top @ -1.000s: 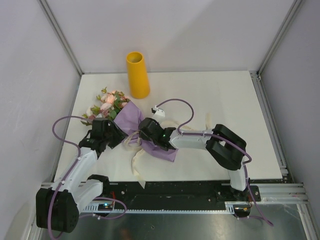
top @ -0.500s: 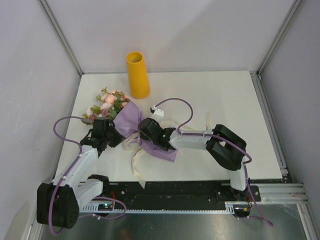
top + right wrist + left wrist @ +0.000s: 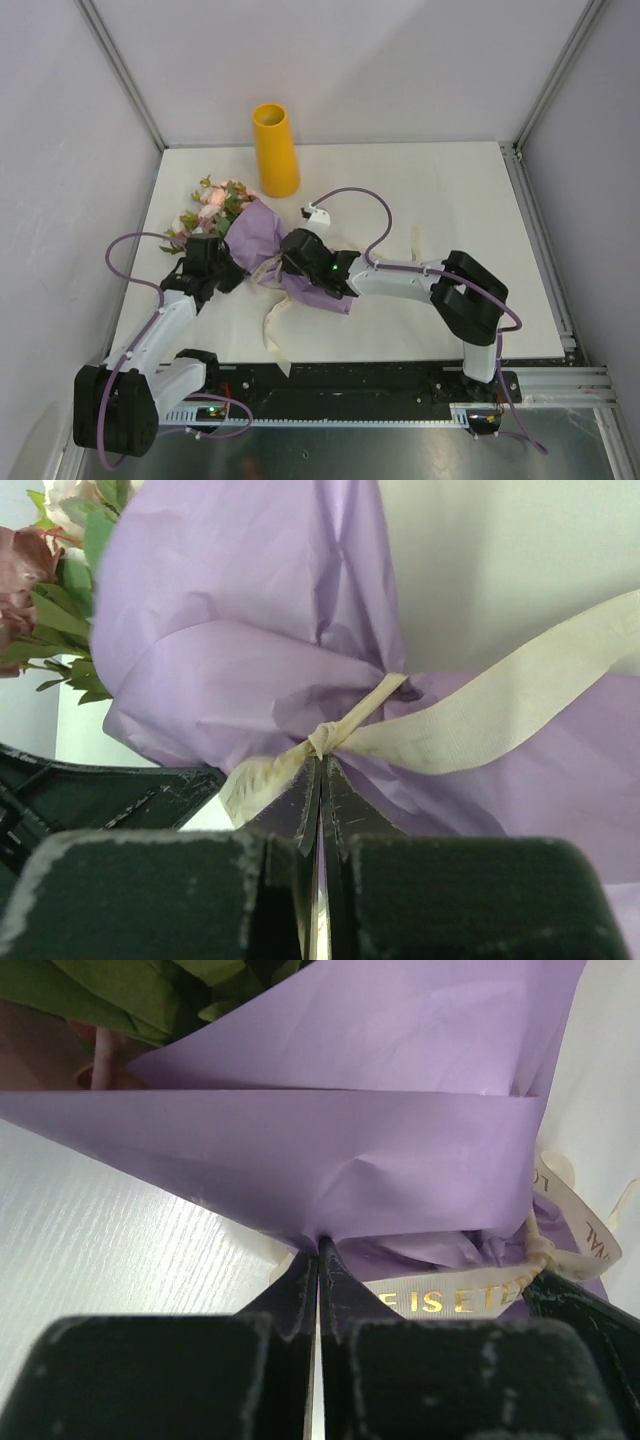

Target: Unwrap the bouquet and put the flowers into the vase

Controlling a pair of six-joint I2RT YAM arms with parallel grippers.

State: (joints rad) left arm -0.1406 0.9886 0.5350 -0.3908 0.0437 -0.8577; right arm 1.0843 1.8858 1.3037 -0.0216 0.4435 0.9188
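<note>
Bouquet point(image 3: 245, 225), tied, flat on surface point(image 3: 420, 190) near vase point(image 3: 275, 150): left hand point(image 3: 318, 1255) pinched together on purple paper point(image 3: 380, 1150), apparently steadying; right hand point(image 3: 320, 770) clamped at ribbon point(image 3: 480, 715) knot, likely for untying.

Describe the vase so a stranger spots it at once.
On the white table, find the far edge, left of centre. The vase stands there, beyond the bouquet. It is the only upright yellow cylinder; the bouquet lies flat in purple paper.
</note>
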